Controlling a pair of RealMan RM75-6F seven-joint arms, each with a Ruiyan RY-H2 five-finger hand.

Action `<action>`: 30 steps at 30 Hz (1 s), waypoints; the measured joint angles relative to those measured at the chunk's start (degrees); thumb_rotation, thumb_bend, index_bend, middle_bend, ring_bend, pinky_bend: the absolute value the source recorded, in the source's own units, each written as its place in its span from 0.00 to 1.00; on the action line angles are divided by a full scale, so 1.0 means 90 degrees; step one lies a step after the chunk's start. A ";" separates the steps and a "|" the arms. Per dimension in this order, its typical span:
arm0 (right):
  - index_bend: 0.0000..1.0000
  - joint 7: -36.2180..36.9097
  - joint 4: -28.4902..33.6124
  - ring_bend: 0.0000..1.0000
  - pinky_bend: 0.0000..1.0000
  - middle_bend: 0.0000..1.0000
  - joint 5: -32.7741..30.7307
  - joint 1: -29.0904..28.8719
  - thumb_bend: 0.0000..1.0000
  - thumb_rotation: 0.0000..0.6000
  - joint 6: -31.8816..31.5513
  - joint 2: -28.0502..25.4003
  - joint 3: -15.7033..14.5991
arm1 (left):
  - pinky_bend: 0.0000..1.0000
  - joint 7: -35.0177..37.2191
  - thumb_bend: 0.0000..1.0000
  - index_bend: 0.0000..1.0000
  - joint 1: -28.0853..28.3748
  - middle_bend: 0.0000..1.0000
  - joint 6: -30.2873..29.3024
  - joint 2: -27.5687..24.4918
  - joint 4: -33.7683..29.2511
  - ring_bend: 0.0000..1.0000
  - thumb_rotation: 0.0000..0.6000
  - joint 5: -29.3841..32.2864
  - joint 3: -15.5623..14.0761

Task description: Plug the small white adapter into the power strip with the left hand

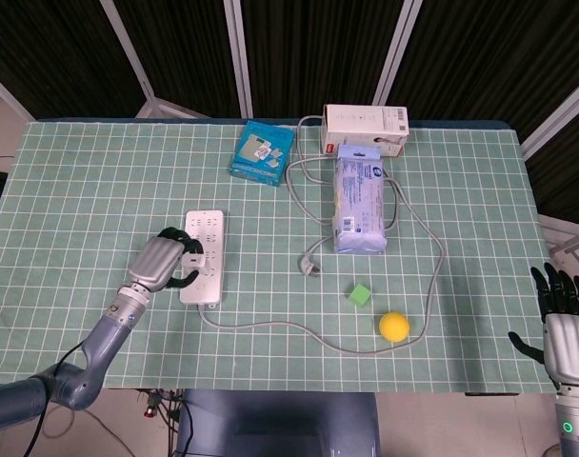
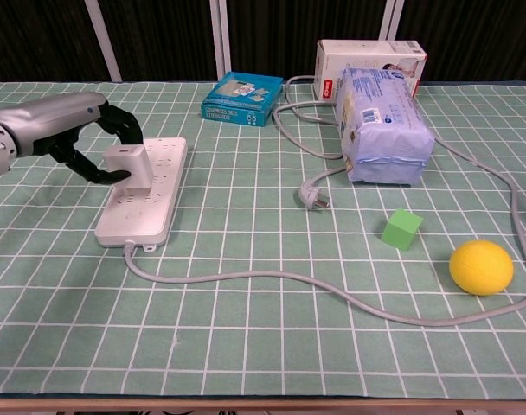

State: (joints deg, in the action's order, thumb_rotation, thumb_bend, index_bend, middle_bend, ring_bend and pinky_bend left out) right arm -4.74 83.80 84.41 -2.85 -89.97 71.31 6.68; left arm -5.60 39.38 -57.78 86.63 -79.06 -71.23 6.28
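The white power strip (image 1: 204, 257) (image 2: 146, 190) lies at the table's front left, its grey cord running right along the mat. A small white adapter (image 2: 130, 167) (image 1: 192, 255) stands upright on the strip's middle. My left hand (image 1: 165, 262) (image 2: 80, 138) grips the adapter from the left side, fingers curled around it. Beyond the table's front right corner hangs my right hand (image 1: 563, 324), fingers spread and holding nothing; the chest view does not show it.
A loose grey plug (image 2: 312, 198) lies mid-table. A blue wipes pack (image 2: 382, 124), a white carton (image 2: 369, 59) and a teal box (image 2: 241, 98) stand at the back. A green cube (image 2: 401, 229) and a yellow ball (image 2: 480, 267) sit front right.
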 measured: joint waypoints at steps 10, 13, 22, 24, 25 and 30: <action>0.00 0.0047 -0.0006 0.01 0.04 0.00 -0.0006 0.0007 0.16 1.00 -0.0015 -0.0015 0.0014 | 0.18 -0.0153 0.44 0.57 -0.0004 0.63 -0.0018 0.0085 0.0087 0.25 1.00 -0.0075 0.0000; 0.00 0.0055 -0.0004 0.01 0.04 0.00 -0.0012 0.0014 0.16 1.00 -0.0023 -0.0021 0.0017 | 0.18 -0.0183 0.44 0.57 -0.0008 0.63 -0.0051 0.0106 0.0128 0.25 1.00 -0.0118 0.0010; 0.00 0.0021 -0.0013 0.01 0.04 0.00 -0.0014 0.0010 0.16 1.00 -0.0003 -0.0005 0.0006 | 0.18 -0.0227 0.44 0.57 -0.0006 0.63 -0.0054 0.0161 0.0216 0.25 1.00 -0.0197 0.0009; 0.00 0.0031 -0.0011 0.01 0.04 0.00 -0.0018 0.0014 0.16 1.00 -0.0008 -0.0006 0.0010 | 0.18 -0.0208 0.44 0.57 -0.0018 0.63 -0.0052 0.0179 0.0247 0.25 1.00 -0.0191 0.0014; 0.00 0.0034 -0.0011 0.01 0.04 0.00 -0.0019 0.0015 0.16 1.00 -0.0011 -0.0007 0.0011 | 0.18 -0.0202 0.44 0.57 -0.0022 0.63 -0.0049 0.0184 0.0260 0.25 1.00 -0.0189 0.0016; 0.00 0.0016 -0.0025 0.01 0.04 0.00 -0.0020 0.0019 0.16 1.00 -0.0015 -0.0005 0.0010 | 0.18 -0.0199 0.44 0.57 -0.0034 0.63 -0.0042 0.0193 0.0280 0.25 1.00 -0.0211 0.0019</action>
State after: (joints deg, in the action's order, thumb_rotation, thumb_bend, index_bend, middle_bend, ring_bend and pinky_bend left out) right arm -4.60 83.58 84.23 -2.68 -90.10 71.27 6.77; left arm -7.38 39.07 -58.16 88.37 -76.54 -73.12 6.46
